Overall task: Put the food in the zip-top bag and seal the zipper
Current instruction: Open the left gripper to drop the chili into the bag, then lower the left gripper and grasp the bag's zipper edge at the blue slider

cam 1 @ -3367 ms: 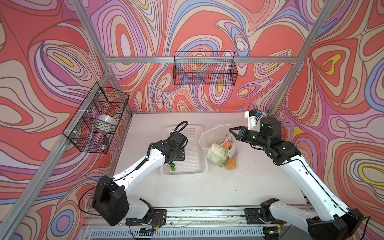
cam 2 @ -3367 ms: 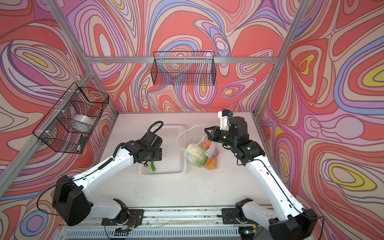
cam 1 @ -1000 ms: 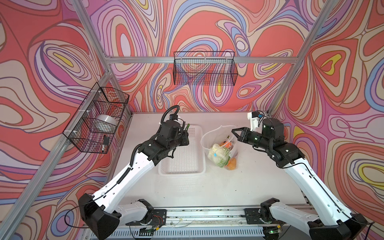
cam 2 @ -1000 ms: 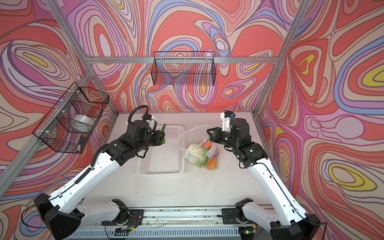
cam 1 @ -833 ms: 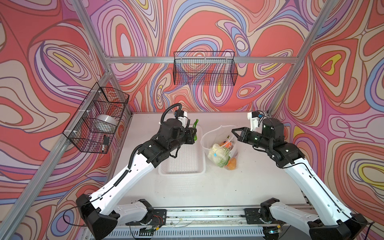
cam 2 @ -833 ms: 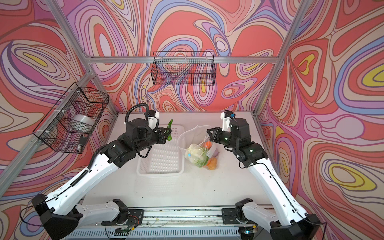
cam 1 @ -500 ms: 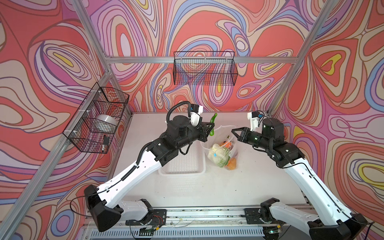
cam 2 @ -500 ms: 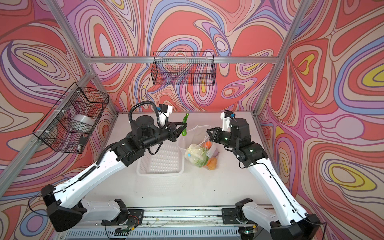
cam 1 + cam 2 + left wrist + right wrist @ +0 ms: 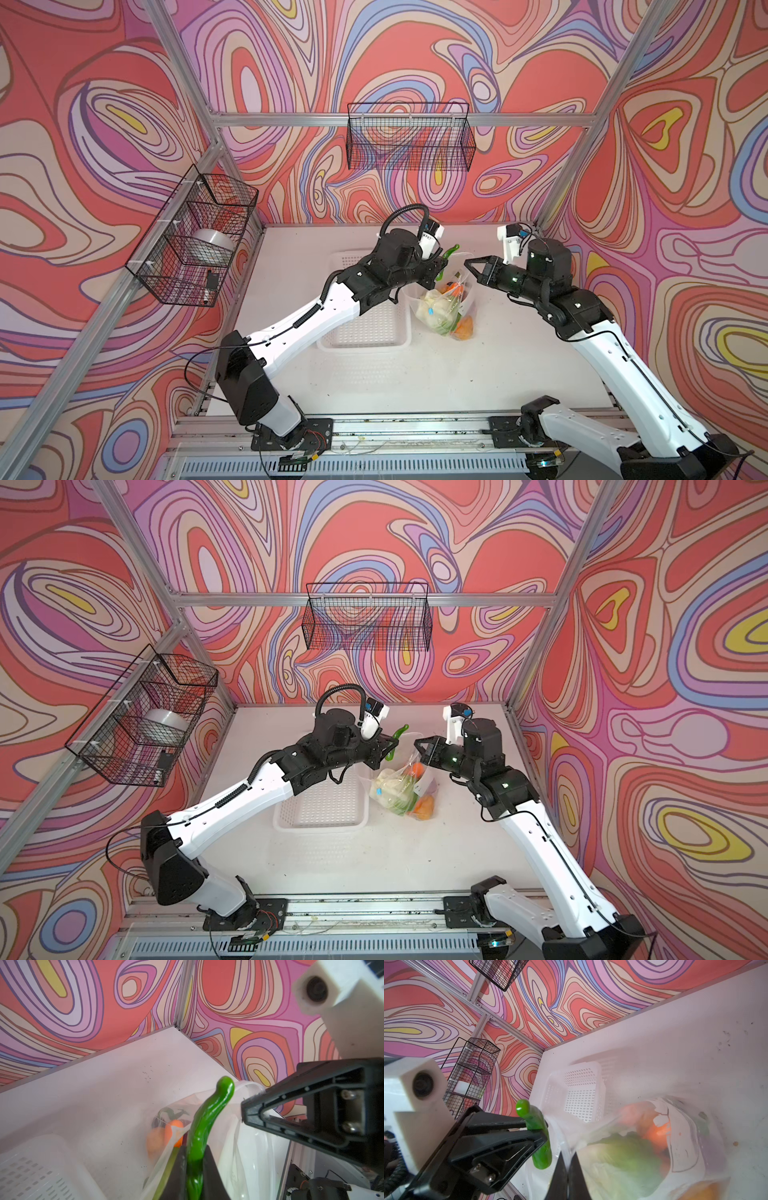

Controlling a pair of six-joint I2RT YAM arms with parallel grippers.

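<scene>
The change is in the left arm. A few seconds back the left gripper (image 9: 437, 269) is low in the basket (image 9: 360, 343). A second back it is over the basket's far rim with the pepper (image 9: 451, 252) already in its jaws. Now it stands at the bag's (image 9: 444, 308) 12 o'clock, right at the open mouth. Its jaws are clamped on the pepper's lower half, and the curled stem end sticks out past them, as the left wrist view shows (image 9: 207, 1118).

The right gripper (image 9: 471, 266) is where it was, at the bag's 1 o'clock. Its jaws are together on the far lip of the mouth; in the right wrist view the clear film runs in between its fingers (image 9: 560, 1169). It holds the mouth up and open. The two gripper tips face each other across the mouth, near but apart.

The bag lies on the table just beside the basket, at the basket's 3 o'clock, with the food (image 9: 434, 309) already bunched inside.

So the pick and carry look done, but the pepper is not yet in. Whether it hangs over the opening or just short of the lip I cannot tell. No other food shows in the part of the basket the arm leaves in view, so this is likely the last item. After it drops, only the sealing is left. The long pepper may catch on the lip if it goes in sideways.
</scene>
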